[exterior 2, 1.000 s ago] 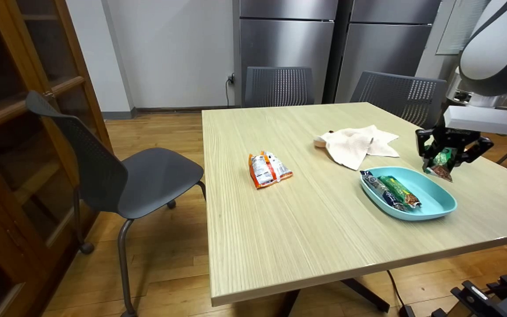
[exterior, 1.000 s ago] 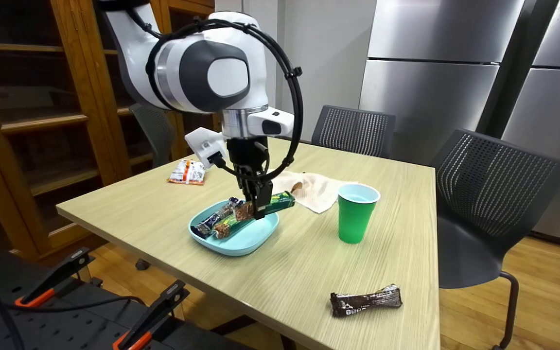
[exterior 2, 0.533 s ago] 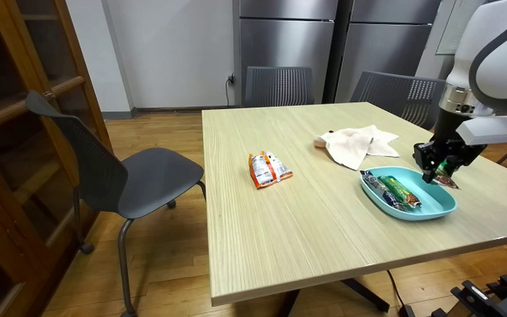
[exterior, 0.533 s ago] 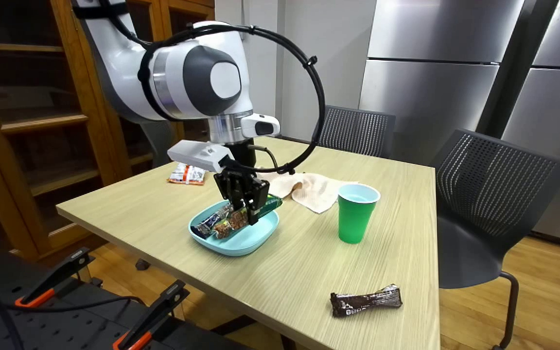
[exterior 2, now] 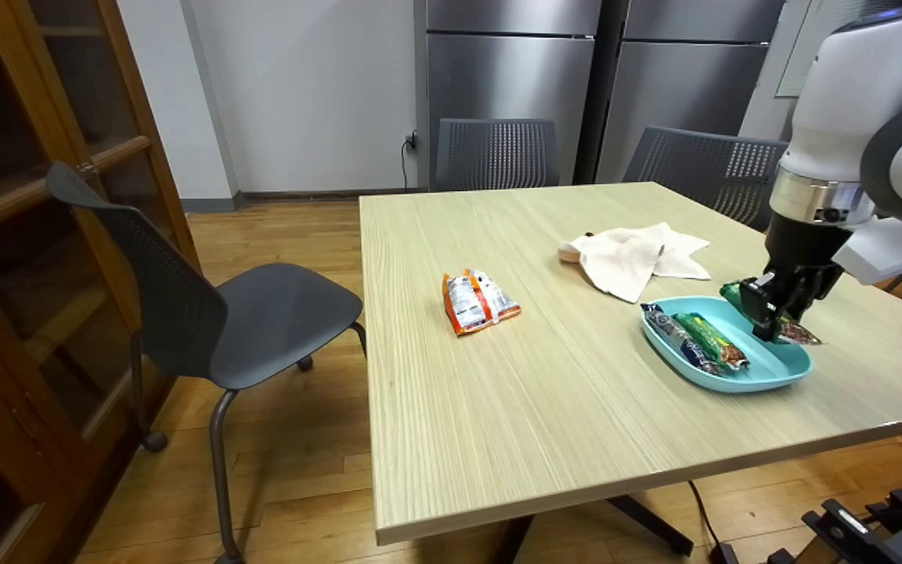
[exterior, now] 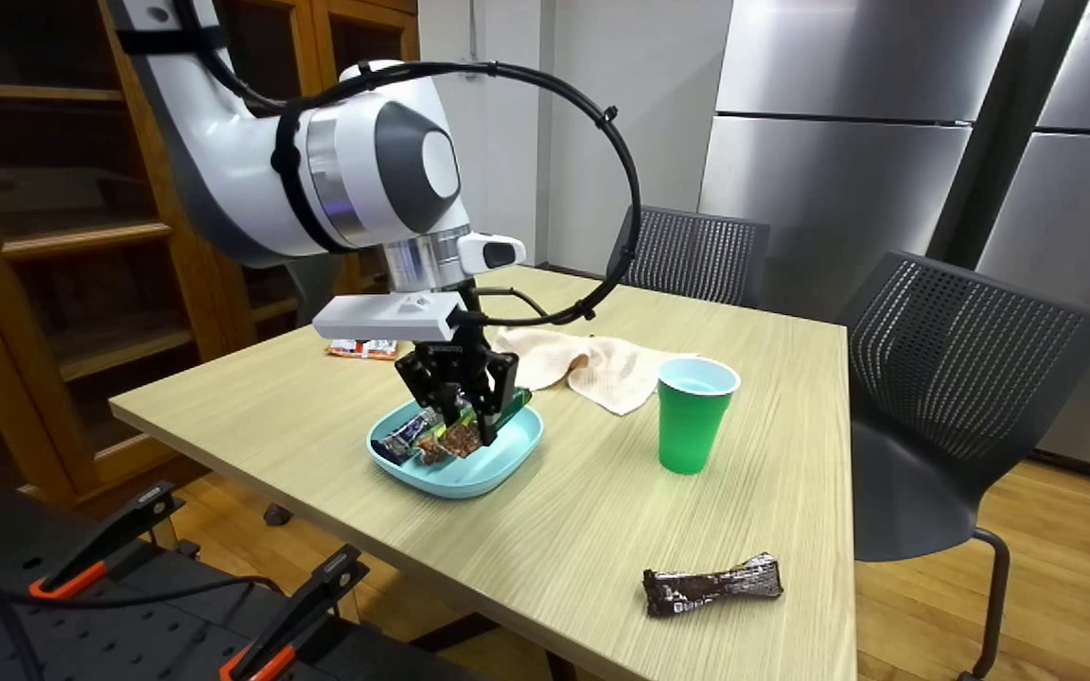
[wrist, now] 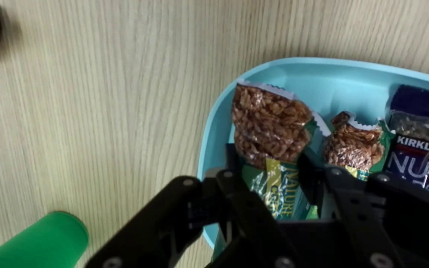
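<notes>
My gripper (wrist: 269, 158) is shut on a green-wrapped granola bar (wrist: 270, 130), one finger on each side of its wrapper. In both exterior views the held bar (exterior 2: 799, 334) is low over the light-blue plate (exterior: 498, 473), one end jutting past its rim; whether it touches the plate I cannot tell. A second green bar (exterior 2: 709, 338) lies on the plate beside a navy Kirkland nut bar (wrist: 417, 156). Both lie to the right of the gripper in the wrist view. The middle of the held bar is hidden by the fingers in the exterior views.
On the table stands a green cup (exterior: 694, 416), with a dark brown wrapped bar (exterior: 713, 586) nearer the edge. Behind the plate lies a pale cloth (exterior 2: 631, 254). An orange-and-white snack bag (exterior 2: 478, 301) sits farther off. Chairs (exterior: 961, 397) surround the table.
The gripper has twisted about its axis and come lower over the plate, carrying the green bar with it. The bar now points a different way. Plate, cup and the other items are unmoved.
</notes>
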`<state>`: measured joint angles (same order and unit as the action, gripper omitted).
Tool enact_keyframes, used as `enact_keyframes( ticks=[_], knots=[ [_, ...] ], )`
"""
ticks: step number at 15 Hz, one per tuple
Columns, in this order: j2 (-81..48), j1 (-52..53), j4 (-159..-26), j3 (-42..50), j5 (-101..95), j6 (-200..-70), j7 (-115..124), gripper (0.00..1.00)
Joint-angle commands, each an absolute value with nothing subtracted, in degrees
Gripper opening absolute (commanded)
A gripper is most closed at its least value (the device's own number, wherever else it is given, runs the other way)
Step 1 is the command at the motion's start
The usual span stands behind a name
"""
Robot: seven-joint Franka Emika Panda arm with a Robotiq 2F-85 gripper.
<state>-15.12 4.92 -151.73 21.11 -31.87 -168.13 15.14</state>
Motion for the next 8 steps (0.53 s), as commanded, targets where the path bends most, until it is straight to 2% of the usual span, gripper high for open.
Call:
enact_keyframes(
  ticks=[1, 8],
  knots=[
    [-15.71, 5.82, -151.91, 21.79, -34.58, -169.78, 14.81, 0.16],
    [-17.58, 4.89, -151.41, 19.90, -32.25, -170.19, 14.65, 0.16]
  ],
)
